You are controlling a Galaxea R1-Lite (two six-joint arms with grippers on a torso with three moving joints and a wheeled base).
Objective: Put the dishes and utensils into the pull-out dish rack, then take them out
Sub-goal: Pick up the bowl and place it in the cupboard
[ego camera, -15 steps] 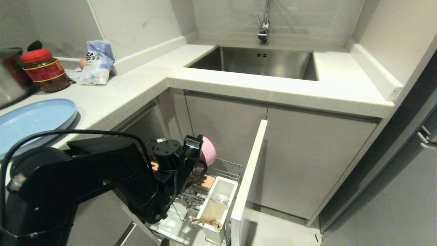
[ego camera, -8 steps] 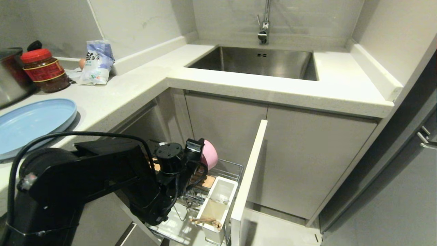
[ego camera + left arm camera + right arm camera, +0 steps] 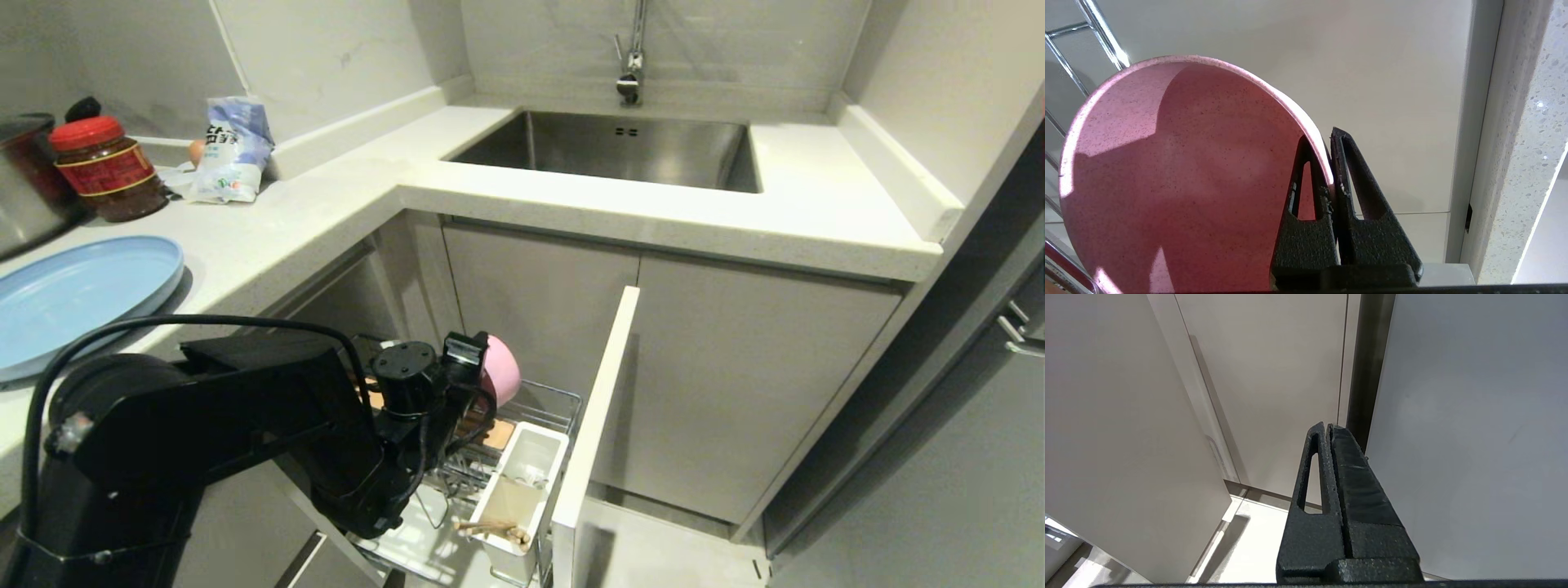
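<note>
Pink matte bowl (image 3: 1180, 175) hung tilted above our chrome wire pull-out rack (image 3: 522, 408), its rim pinched by our left gripper (image 3: 1329, 163)

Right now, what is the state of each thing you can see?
Rack: pulled out.
Bowl: on edge, rim pinched by left gripper.
Plate: flat on counter.
Chopsticks: in white cup.
Jar: lidded.
Right gripper: shut, empty.

I can't read any text — the bag (image 3: 233, 147) on the counter (image 3: 343, 192) carries dark printed characters, and the red-lidded jar (image 3: 110, 167) a label, both illegible.
</note>
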